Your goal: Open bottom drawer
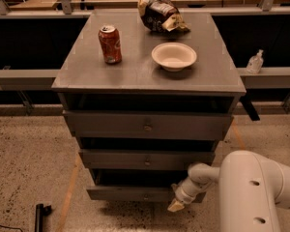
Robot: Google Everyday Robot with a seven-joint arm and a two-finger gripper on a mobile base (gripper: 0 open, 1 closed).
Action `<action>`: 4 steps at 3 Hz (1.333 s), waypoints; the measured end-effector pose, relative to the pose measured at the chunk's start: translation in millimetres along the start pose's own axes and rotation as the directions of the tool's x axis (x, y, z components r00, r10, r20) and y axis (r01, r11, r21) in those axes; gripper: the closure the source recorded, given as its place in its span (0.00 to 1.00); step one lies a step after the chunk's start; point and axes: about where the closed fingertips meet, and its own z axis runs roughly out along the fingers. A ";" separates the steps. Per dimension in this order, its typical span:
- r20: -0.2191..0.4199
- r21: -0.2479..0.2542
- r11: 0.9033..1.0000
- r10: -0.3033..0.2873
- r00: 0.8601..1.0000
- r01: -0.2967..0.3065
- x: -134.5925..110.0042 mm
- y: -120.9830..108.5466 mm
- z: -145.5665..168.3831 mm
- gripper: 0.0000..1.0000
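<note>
The bottom drawer (pixel 130 193) is the lowest of three grey drawers in the cabinet, with a small round knob (pixel 146 196) at its centre. Its front stands slightly out from the cabinet. My gripper (pixel 177 205) hangs from the white arm (pixel 251 192) at the drawer's right end, just in front of its lower right corner. The gripper's pale tip points down toward the floor.
On the cabinet top (pixel 135 71) stand a red soda can (pixel 109 44), a white bowl (pixel 174 56) and a crumpled chip bag (pixel 160 14). The middle drawer (pixel 145 159) and top drawer (pixel 147 125) are above. A sanitizer bottle (pixel 254 62) sits on the right ledge. A black object (pixel 38 215) lies on the speckled floor.
</note>
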 end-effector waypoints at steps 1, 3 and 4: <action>0.000 0.000 1.000 0.000 1.000 0.000 0.0 0.0 0.0 0.87; 0.000 -0.001 1.000 0.000 1.000 0.000 0.0 -0.2 -0.1 0.83; 0.000 -0.001 1.000 0.000 1.000 0.000 0.1 -0.3 -0.2 0.59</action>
